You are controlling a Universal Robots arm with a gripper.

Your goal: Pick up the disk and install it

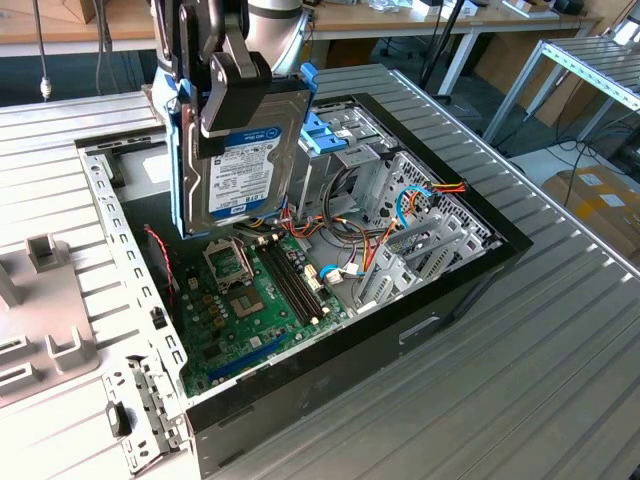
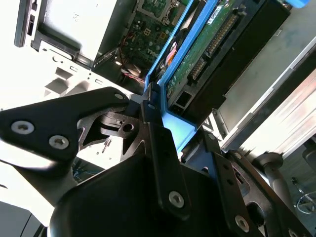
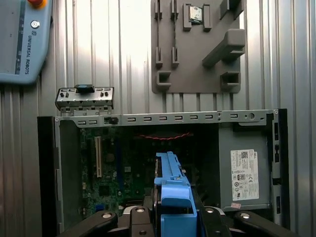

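Above the open computer case [image 1: 350, 350], middle of the bench [image 1: 530, 390]: disk [image 1: 250, 165], held on edge, clear of the motherboard [image 1: 250, 300].
Gripper [image 1: 228, 100] jaws clamped on it; likely hazard: snagging loose cables [image 1: 400, 205] if lowered misaligned.

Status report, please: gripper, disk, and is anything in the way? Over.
Gripper shut on the disk. Disk hangs on edge above the open computer case, over the motherboard. Loose cables lie inside by the metal cage.

Ribbed grey metal table [image 1: 560, 380], wooden desks [image 1: 385, 18] behind, cardboard boxes [image 1: 600, 198] on floor
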